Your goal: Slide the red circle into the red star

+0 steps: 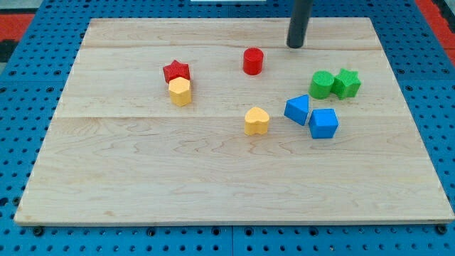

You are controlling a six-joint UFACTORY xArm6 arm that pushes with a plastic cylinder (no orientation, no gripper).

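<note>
Pale wooden board [213,178] on a blue pegboard bench [21,99], red flooring at the view's top corners; no jaws on this rig, only a straight dark rod coming down from the view's top, so nothing spread, pressed or pinching; my tip [295,45] resting on the board near its top edge, touching no block.

Red circle [253,61] just to the view's left of my tip and slightly below it, near but apart; standing upright as a short cylinder, long axis vertical, round top face up, so no sideways pointing to tell.

Red star [176,71] well to the view's left of my tip, beyond the red circle and a little lower, lying flat with one point toward the view's top; yellow hexagon block [180,92] touching its lower side.

Yellow heart [257,121] below and left of my tip, alone mid-board; two blue blocks [297,109] [323,123], angular, side by side below my tip; green round block [321,84] and green star [347,83] touching, below and to the right of my tip.
</note>
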